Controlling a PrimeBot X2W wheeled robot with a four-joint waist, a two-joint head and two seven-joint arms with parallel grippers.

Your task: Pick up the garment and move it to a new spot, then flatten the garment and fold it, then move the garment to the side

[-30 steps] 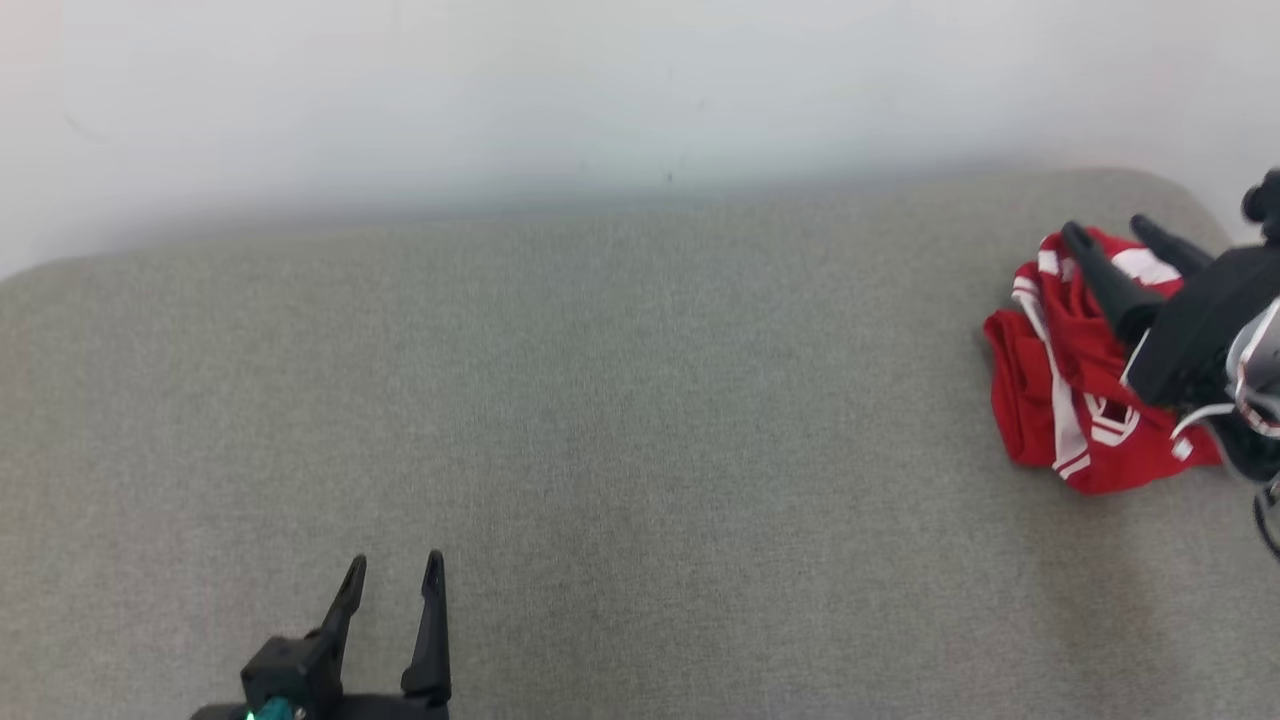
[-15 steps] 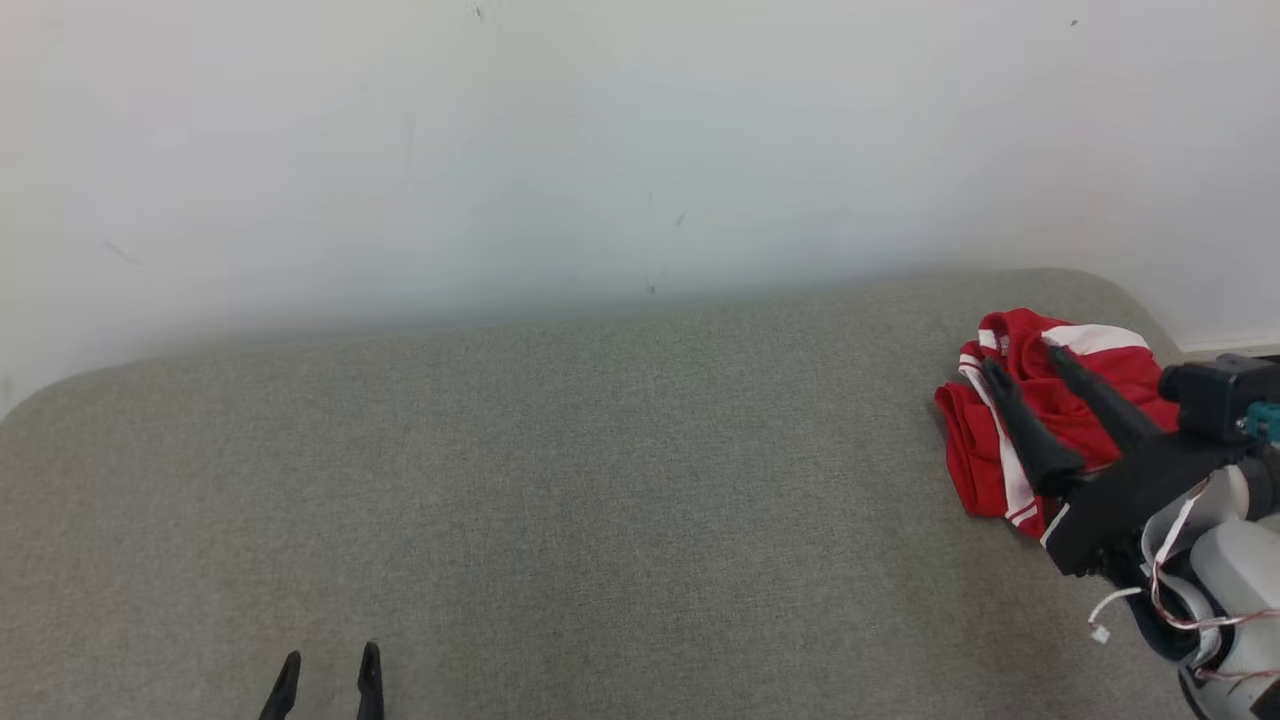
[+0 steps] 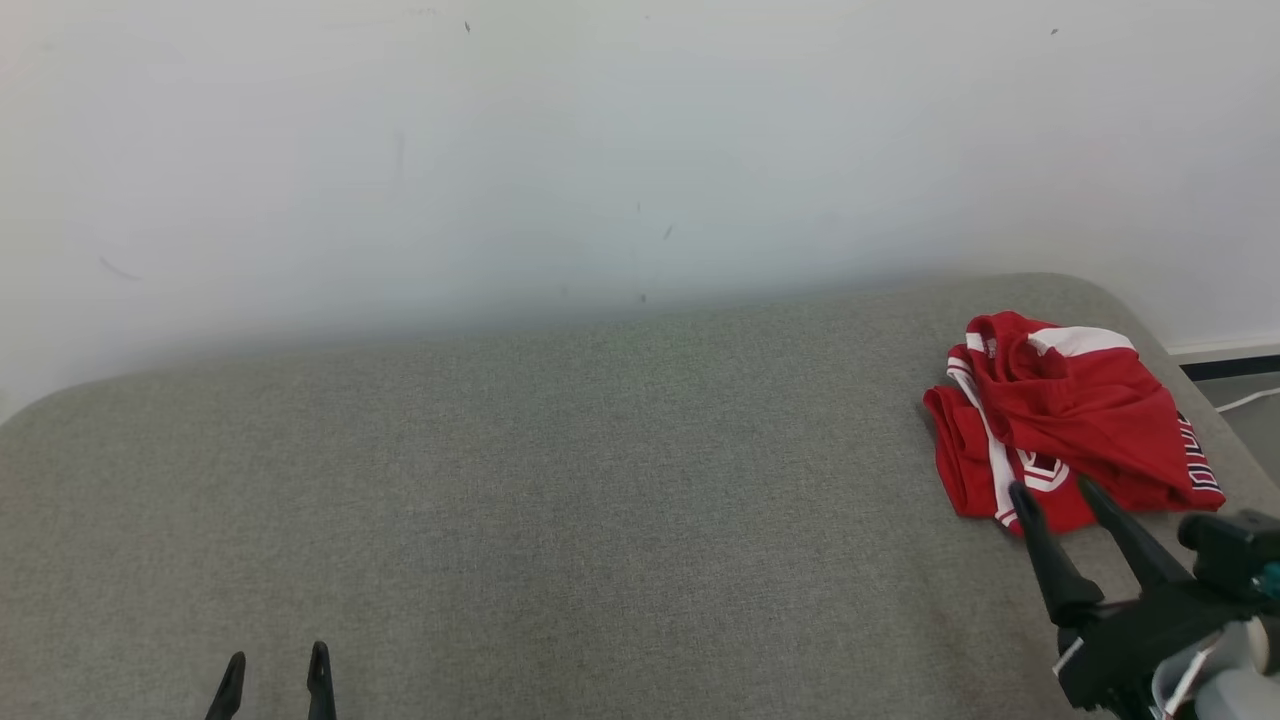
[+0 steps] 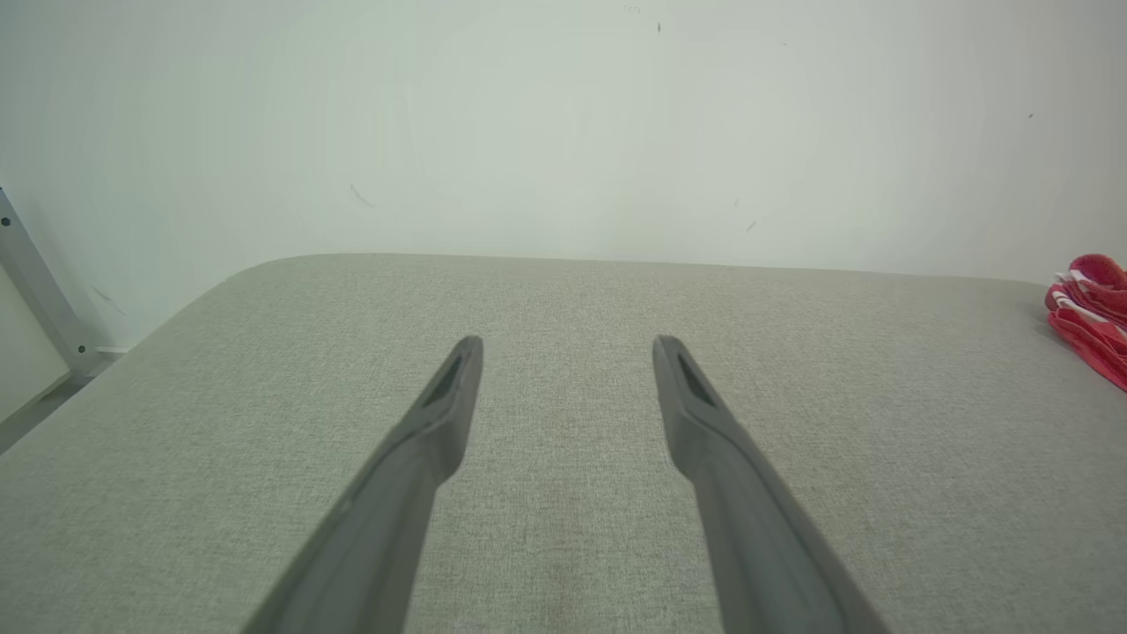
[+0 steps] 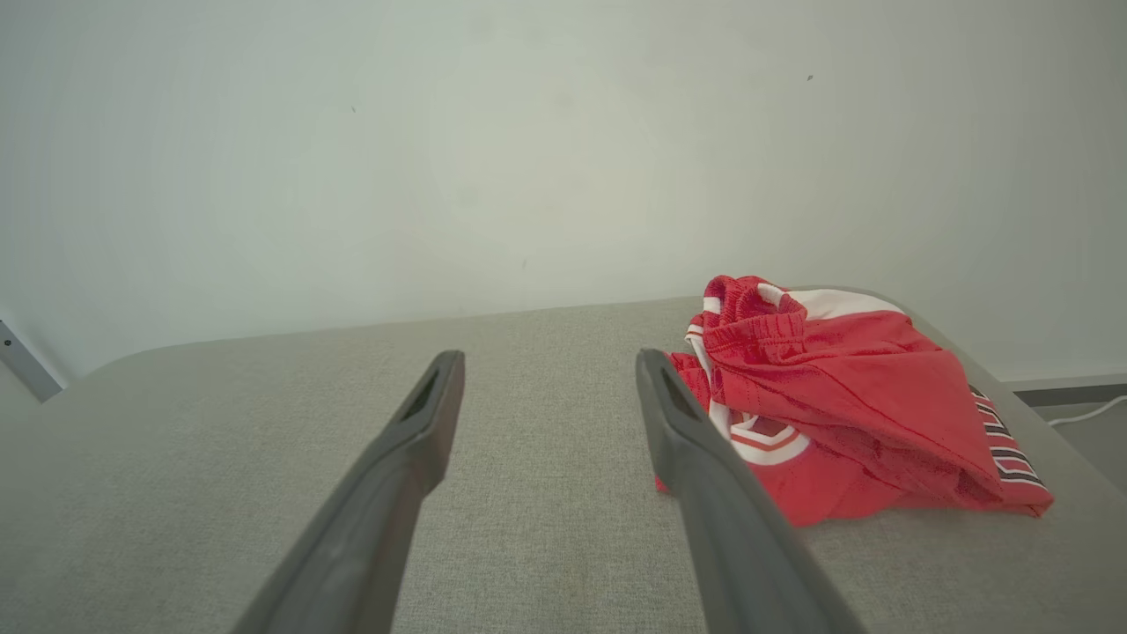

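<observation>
Surface: grey fabric cushion (image 3: 600, 480), pale wall (image 3: 600, 150) right behind it.
Garment (image 3: 1060, 415): red with white stripes, crumpled in a heap at the cushion's far right corner.
Right gripper (image 3: 1052, 488): fingers spread wide, holding nothing, tips right at the heap's near edge; contact, can't tell.
Left gripper (image 3: 278, 653): near left, fingers wide apart, nothing between them, well away from the garment.
</observation>
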